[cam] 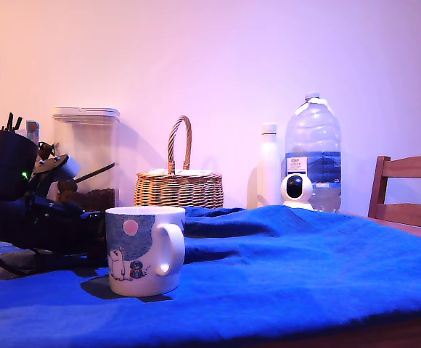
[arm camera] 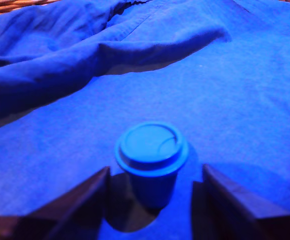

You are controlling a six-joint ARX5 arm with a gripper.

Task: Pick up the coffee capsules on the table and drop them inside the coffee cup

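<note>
One coffee capsule point(arm camera: 151, 160) stands on the table's blue cloth point(arm camera: 245, 100) with its round rimmed end up; it looks blue in this light. My gripper point(arm camera: 154, 200) is open around it, a dark finger point(arm camera: 80, 205) on one side and the other finger point(arm camera: 235, 200) opposite, neither touching the pod. In the exterior view the dark arm point(cam: 29, 196) sits low at the exterior view's left, just behind the white coffee cup point(cam: 144, 250), whose handle points to the exterior view's right. The capsule does not show in the exterior view.
Behind the table stand a clear lidded container point(cam: 87, 156), a wicker basket point(cam: 179, 185), a white bottle point(cam: 268, 163), a large water bottle point(cam: 313, 152) and a small white camera point(cam: 296, 190). A wooden chair point(cam: 410, 188) is at the exterior view's right. Cloth folds point(arm camera: 110, 50) rise beyond the capsule.
</note>
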